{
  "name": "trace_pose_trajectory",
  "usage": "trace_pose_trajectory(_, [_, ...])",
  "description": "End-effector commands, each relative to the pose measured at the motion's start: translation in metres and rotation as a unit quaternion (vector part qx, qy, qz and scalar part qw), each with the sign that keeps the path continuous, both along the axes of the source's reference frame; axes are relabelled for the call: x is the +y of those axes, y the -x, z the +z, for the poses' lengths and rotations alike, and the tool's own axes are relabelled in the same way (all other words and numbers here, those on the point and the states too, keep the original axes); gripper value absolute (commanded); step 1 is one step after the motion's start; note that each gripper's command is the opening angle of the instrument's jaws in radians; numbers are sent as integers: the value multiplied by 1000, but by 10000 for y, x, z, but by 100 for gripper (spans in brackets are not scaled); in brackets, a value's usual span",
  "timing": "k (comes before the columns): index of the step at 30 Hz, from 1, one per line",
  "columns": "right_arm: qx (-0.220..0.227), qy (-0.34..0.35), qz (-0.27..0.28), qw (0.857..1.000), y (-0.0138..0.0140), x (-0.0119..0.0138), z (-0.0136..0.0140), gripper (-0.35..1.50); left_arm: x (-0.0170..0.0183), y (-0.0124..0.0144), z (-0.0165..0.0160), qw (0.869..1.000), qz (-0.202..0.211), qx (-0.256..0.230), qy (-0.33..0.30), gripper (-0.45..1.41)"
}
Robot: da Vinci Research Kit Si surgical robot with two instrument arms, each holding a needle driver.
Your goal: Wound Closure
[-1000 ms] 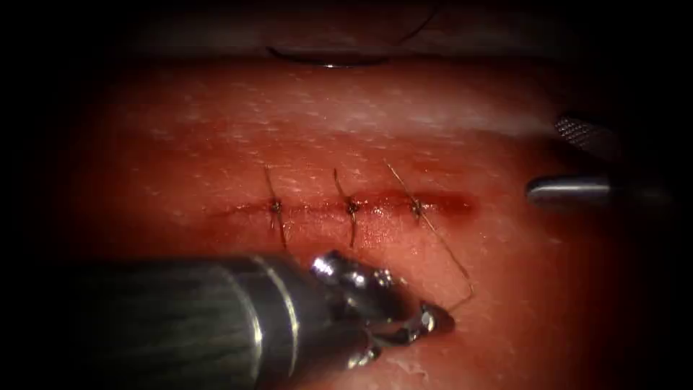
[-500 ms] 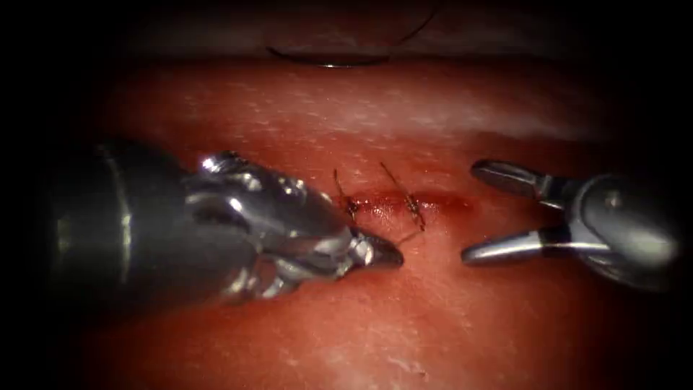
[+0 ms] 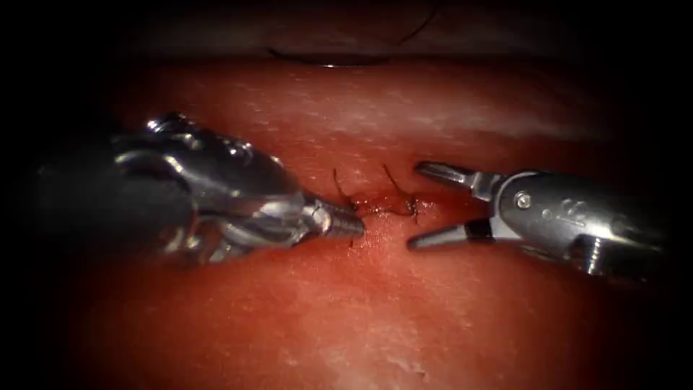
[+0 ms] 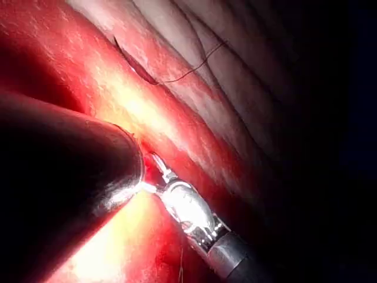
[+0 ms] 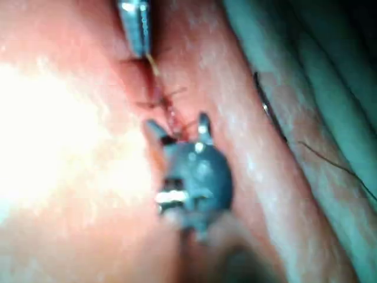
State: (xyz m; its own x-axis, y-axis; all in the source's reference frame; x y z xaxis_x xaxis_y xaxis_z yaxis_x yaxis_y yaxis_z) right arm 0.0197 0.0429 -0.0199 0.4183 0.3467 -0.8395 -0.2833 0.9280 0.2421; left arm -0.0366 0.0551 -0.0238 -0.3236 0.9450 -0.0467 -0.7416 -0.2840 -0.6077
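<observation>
Needle (image 3: pixel 328 61) lies free beyond the tissue's (image 3: pixel 361 310) far edge, well apart from both tools. Right tool (image 3: pixel 419 206) gapes empty by the cut (image 3: pixel 382 206) (its right end); left tool (image 3: pixel 354 225) is closed, its hold indiscernible.

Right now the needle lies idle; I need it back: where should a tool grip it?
Probably mid-curve on the curved steel needle, from the near side: it lies out of the red tissue at its far edge, belly toward the cut, ends away. The open right tool holds nothing; what the left tool holds is unclear.

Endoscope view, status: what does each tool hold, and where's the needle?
Left tool shut, at the cut; held thing not discernible. Right tool open, empty, straddling the right stitch. Needle lies free beyond the tissue.
</observation>
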Motion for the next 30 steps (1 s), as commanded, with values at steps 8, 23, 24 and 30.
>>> trace_pose_trajectory(8, [-4,15,2,1000,-37,-6,12,131,4,5,2,1000,1,-1,1,-35])
trace_pose_trajectory(23, [-6,20,4,1000,-61,-9,22,128,6,11,-8,1000,5,-6,6,-35])
trace_pose_trajectory(24, [-6,20,4,1000,-61,-9,22,126,5,11,-8,1000,5,-6,6,-35])
trace_pose_trajectory(30, [9,29,-38,999,-55,-12,26,-35,5,11,-8,1000,7,-6,7,-35])
